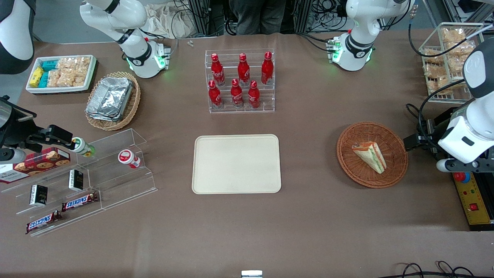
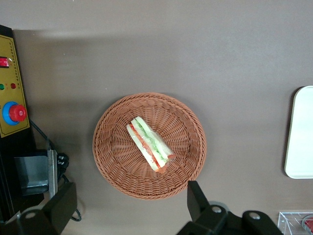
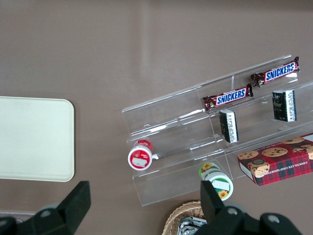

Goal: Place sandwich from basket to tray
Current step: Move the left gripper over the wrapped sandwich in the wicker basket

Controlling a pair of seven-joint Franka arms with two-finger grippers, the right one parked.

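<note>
The sandwich (image 1: 370, 156), a pale wedge with green and orange-red stripes, lies in the round reddish-brown wicker basket (image 1: 355, 170) toward the working arm's end of the table. The left wrist view looks down on the sandwich (image 2: 149, 143) in the basket (image 2: 117, 161). My left gripper (image 1: 412, 142) hangs above the table beside the basket's rim, toward the working arm's end; it (image 2: 131, 195) is open and empty, fingers spread wide. The cream-beige tray (image 1: 236, 163) lies bare at the table's middle; its edge shows in the left wrist view (image 2: 301, 132).
A yellow control box with a red button (image 1: 472, 197) sits close to the gripper and shows in the left wrist view (image 2: 12, 110). A rack of red bottles (image 1: 241, 81) stands farther from the front camera than the tray. A wire snack basket (image 1: 449, 61) stands near the arm's base.
</note>
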